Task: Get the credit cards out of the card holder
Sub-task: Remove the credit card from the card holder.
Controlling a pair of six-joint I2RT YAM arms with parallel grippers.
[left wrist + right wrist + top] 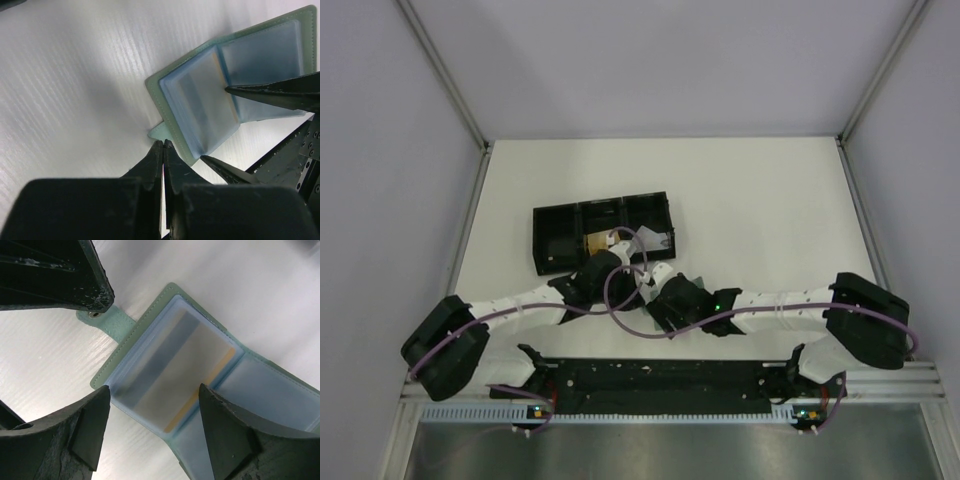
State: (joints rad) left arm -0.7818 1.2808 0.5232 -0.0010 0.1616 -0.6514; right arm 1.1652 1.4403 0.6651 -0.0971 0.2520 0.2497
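Lying open, card holder [272, 392] shows 1 striped card [175, 375].

The card holder [190, 375] runs off the right wrist view's edge.

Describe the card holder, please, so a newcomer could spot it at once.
On the white table, on the near side of the long black tray, look between the left gripper and right gripper. The card holder lies open there: the only pale green thing, with clear blue sleeves and a small snap tab.
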